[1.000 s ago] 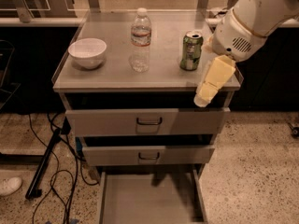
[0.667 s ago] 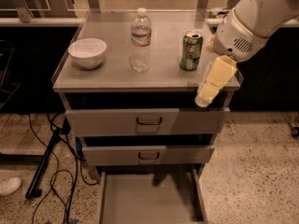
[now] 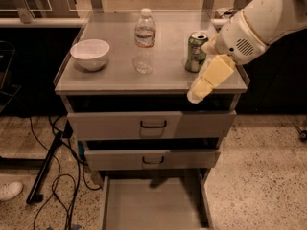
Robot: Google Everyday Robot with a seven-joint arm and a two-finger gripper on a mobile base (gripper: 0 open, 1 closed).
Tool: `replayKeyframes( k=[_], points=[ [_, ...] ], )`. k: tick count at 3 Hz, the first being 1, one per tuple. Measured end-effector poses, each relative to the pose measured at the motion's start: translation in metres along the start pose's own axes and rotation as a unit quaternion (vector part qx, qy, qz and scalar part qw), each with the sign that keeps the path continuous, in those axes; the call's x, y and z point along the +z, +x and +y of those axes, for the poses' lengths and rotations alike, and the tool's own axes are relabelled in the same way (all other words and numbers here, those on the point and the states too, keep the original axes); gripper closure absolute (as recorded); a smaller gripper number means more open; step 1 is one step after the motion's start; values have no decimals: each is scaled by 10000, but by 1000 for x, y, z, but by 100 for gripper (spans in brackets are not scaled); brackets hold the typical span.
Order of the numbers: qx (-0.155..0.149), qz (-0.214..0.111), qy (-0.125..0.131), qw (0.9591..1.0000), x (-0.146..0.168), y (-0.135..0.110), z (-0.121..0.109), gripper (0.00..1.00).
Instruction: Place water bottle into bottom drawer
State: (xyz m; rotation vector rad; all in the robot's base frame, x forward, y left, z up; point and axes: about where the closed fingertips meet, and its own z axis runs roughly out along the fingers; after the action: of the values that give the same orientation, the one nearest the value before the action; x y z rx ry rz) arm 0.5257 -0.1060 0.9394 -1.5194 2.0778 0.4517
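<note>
Countertop [image 3: 110,80], clear water bottle [image 3: 144,42], hand [image 3: 200,91] apparently front-right

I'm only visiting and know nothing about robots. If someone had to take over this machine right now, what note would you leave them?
Gripper: holds nothing. It hangs at the front right edge of the cabinet top, just in front of the green can and well apart from the bottle.
Water bottle: upright on the cabinet top, between the white bowl and the green can.
Bottom drawer: pulled open, and the bottle is not in it.
Done: the drawer is open.
Left: move the gripper to the bottle, grasp it, lower it into the bottom drawer, release.
</note>
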Motion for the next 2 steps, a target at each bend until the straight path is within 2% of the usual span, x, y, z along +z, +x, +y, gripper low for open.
replayKeyframes(
  k=[1,2],
  points=[
    [266,-376,32,9989,5,-7,1,0],
    [267,-376,32,9989,5,-7,1,0]
  ],
)
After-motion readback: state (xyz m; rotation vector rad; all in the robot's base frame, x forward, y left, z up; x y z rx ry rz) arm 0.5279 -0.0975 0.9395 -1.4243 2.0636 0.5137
